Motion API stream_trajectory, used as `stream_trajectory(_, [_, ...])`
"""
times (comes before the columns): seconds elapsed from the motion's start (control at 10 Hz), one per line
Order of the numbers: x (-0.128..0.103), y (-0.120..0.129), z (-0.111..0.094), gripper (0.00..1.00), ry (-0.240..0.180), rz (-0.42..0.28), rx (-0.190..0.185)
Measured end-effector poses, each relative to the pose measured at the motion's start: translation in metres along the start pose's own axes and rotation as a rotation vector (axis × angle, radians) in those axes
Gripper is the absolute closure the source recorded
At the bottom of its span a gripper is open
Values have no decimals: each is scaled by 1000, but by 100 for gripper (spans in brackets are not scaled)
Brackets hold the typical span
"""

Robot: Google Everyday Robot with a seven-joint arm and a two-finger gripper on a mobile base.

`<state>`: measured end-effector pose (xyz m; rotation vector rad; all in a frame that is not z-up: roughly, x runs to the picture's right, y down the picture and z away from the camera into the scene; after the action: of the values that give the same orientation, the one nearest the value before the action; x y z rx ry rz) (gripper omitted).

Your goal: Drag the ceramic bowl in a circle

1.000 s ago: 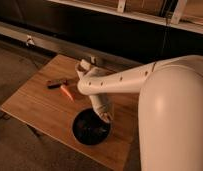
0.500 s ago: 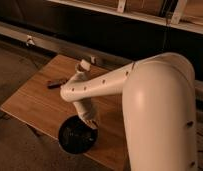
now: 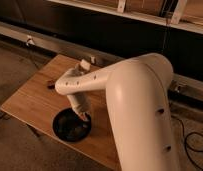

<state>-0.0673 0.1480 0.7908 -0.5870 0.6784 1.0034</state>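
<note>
The ceramic bowl (image 3: pixel 66 128), round, shallow and glossy black, is held above the wooden table (image 3: pixel 34 102) near its front edge. My white arm reaches down from the right, and my gripper (image 3: pixel 85 118) is shut, its tip at the bowl's right inner rim. The arm's wrist covers the bowl's far right side. I cannot tell whether the rim is pinched or only pressed.
A small dark tool (image 3: pixel 50 85) lies on the table behind the arm's elbow, partly hidden. The table's front edge runs just below the bowl. My bulky arm fills the right half of the view. A dark wall with a rail and a socket (image 3: pixel 30 41) stands behind.
The bowl has been carried left above the table's front part together with the gripper. The arm's elbow has swung left and now hides the orange tool.
</note>
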Motion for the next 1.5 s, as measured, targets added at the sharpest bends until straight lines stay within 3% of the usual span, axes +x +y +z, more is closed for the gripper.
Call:
stream_trajectory(0.4, [-33, -31, -13, 100, -22, 88, 44])
stream_trajectory(0.8, [-45, -74, -23, 100, -33, 187, 107])
stream_trajectory(1.2, [-34, -117, -20, 100, -5, 244, 174])
stream_trajectory(1.5, [-11, -150, -11, 100, 44, 267, 230])
